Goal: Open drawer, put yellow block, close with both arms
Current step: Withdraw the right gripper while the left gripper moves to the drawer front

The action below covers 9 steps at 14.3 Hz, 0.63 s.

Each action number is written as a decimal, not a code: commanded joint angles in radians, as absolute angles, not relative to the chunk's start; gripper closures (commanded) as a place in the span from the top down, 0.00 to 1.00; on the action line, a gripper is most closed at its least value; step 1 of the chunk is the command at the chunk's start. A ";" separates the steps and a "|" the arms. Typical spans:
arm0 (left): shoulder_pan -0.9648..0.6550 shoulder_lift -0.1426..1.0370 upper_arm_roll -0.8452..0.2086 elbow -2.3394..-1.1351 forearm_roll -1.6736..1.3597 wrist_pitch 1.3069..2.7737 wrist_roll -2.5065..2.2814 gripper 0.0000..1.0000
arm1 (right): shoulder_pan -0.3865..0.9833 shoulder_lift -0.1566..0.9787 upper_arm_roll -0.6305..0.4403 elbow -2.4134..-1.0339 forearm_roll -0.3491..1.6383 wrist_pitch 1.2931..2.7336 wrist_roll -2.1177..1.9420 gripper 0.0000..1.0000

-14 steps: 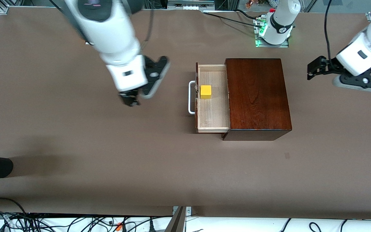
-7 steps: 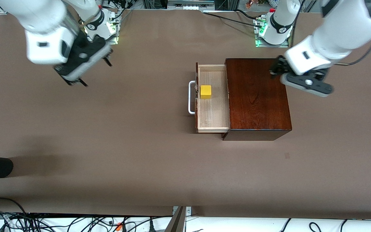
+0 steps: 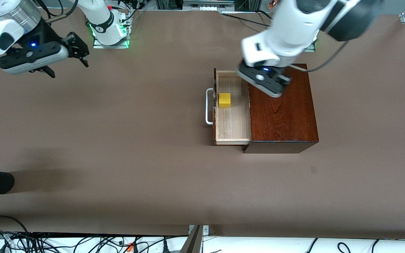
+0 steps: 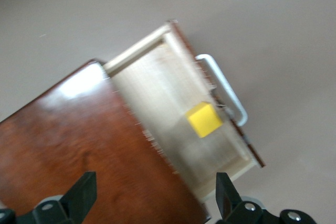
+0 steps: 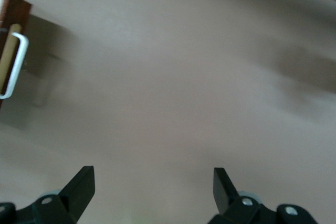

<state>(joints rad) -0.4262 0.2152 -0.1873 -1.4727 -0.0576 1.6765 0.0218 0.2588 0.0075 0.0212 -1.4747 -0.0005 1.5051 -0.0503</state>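
So on my screen the right gripper [image 3: 79, 56] is up over bare surface [image 3: 118, 158] at the right arm's end, close to its own base, jaws spread wide with nothing in them, and that arm is still drawing back up and away from the drawer. Tons of open room between it and the drawer [image 3: 232, 123], nothing lying in the way. The drawer is pulled out of the dark wooden box [image 3: 283, 116], and the yellow block [image 3: 224, 100] sits inside it, right up against the drawer front just by the white handle [image 3: 208, 106]. That block looks light and hard, so I'd guess it may slide a bit if the drawer gets shoved fast. The drawer itself looks stiff wood, so I'd push flat on the front or the handle bar; the glossy box might skate on the surface unless something braces it. The left gripper [image 4: 157, 203] hangs over the box top near the drawer opening, jaws also apart and empty, so it's well placed for steadying the box.
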 commanded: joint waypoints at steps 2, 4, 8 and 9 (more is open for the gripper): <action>-0.540 0.310 -0.175 -1.436 -0.078 1.730 0.283 1.00 | 0.242 -0.023 -0.050 -1.545 0.023 1.522 -0.020 1.00; -0.592 0.350 -0.175 -1.436 -0.078 1.773 0.382 1.00 | 0.242 -0.009 -0.095 -1.545 0.023 1.526 -0.020 1.00; -0.655 0.438 -0.175 -1.433 -0.069 1.874 0.584 1.00 | 0.239 0.006 -0.124 -1.546 0.029 1.525 0.084 1.00; -0.655 0.460 -0.175 -1.433 -0.069 1.894 0.659 1.00 | 0.239 0.011 -0.130 -1.548 0.029 1.526 0.087 1.00</action>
<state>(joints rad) -0.6398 0.4088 -0.1894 -1.4698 -0.0578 1.8716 0.5092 0.2452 0.0105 -0.1204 -1.5354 0.0059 1.5175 0.0418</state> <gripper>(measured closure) 0.000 0.000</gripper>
